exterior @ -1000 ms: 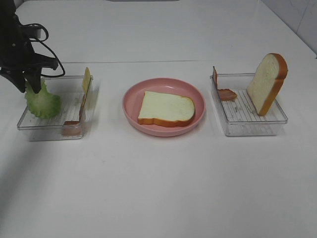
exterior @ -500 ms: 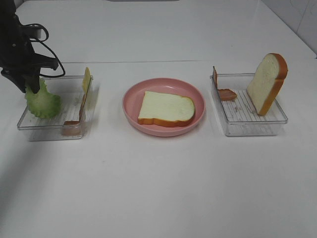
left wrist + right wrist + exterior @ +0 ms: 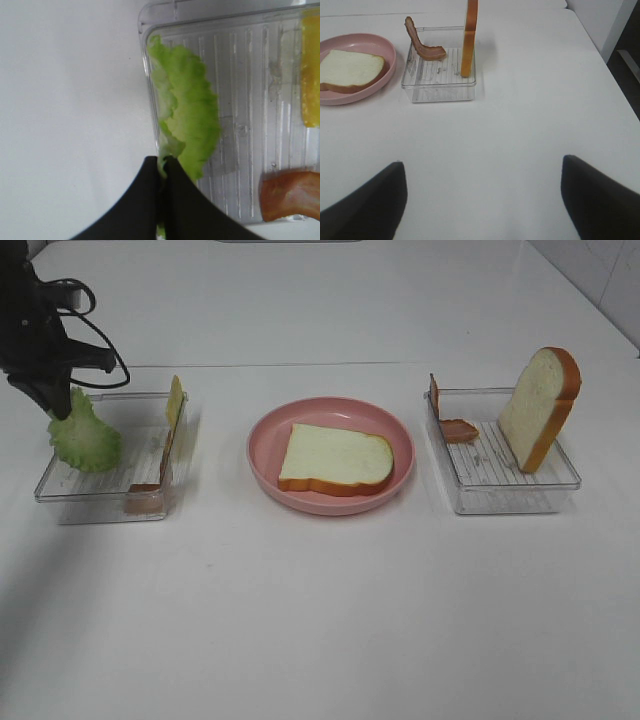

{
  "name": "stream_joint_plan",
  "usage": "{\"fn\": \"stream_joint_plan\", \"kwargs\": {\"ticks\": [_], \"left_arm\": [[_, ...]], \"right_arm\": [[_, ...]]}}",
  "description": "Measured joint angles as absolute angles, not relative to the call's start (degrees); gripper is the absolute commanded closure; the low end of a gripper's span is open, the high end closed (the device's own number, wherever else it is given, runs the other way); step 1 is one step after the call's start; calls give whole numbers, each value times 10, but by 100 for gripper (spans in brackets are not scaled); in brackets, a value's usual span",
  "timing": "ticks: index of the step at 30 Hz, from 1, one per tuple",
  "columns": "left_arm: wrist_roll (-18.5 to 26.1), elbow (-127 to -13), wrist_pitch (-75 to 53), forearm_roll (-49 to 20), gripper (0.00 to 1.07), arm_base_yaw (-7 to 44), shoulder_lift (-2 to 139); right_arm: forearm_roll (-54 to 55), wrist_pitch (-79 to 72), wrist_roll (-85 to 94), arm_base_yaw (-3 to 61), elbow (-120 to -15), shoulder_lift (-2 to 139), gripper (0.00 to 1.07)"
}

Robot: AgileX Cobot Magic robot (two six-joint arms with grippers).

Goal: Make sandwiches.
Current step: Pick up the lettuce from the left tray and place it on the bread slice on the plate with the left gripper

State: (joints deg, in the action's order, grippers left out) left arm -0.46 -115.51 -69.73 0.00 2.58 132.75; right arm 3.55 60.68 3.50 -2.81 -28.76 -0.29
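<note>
Left gripper [image 3: 162,159] [image 3: 58,405]: you are looking at both fingers pressed together on the stem end of the lettuce leaf [image 3: 192,125] [image 3: 88,440], so it is grasping the leaf. The leaf is hanging ruffled side down from the fingertips over the outer end of the left tray [image 3: 250,100] [image 3: 110,502]. Whether its lower edge is touching the tray floor cannot be told. In the wrist view the leaf is lying along the tray's end wall. At the tray's other end, the cheese slice [image 3: 311,75] [image 3: 175,402] is standing on edge against the wall. A bacon piece [image 3: 290,195] [image 3: 145,495] is sitting in the corner nearest the front edge of the table [image 3: 320,620]. The pink plate [image 3: 262,445] [image 3: 390,55] is sitting mid-table, close beside the right tray and farther from the left one. It is carrying one flat bread slice [image 3: 335,458] [image 3: 350,70] with nothing on top of it. The right tray [image 3: 510,495] [image 3: 440,92] is holding a curled bacon strip [image 3: 455,428] [image 3: 422,47] leaning at its plate-side wall. An upright bread slice [image 3: 540,405] [image 3: 469,37] is standing tilted on its crust toward the tray's far side. Right gripper [image 3: 480,162]: it is showing only in its own wrist view, with its fingers spread wide and nothing between them. It is hovering over bare table, well back from the right tray.
</note>
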Motion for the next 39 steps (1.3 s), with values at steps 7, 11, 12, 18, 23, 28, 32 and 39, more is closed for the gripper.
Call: {"fn": "stream_joint_plan", "kwargs": {"ticks": [7, 11, 12, 18, 23, 28, 32, 39], "left_arm": [[-12, -1156, -698, 0, 107, 26, 1228], [-14, -1158, -699, -18, 107, 26, 1192], [-14, -1164, -700, -30, 107, 26, 1165], [-10, -1212, -701, -69, 107, 36, 1114], [-5, -1265, -700, -105, 107, 84, 1108], [-5, -1278, -700, -156, 107, 155, 1129], [-5, -1278, -700, -182, 107, 187, 1154], [-5, -1278, -699, -227, 107, 242, 1227]], "right_arm": [[36, 607, 35, -28, -288, -3, 31], [36, 607, 35, -28, -288, -3, 31], [36, 607, 35, -28, -288, -3, 31], [36, 607, 35, -28, -288, -3, 31], [36, 607, 35, -28, -288, -3, 31], [36, 606, 35, -28, -288, -3, 31], [36, 606, 35, -28, -288, -3, 31], [36, 606, 35, -28, -288, -3, 31]]}}
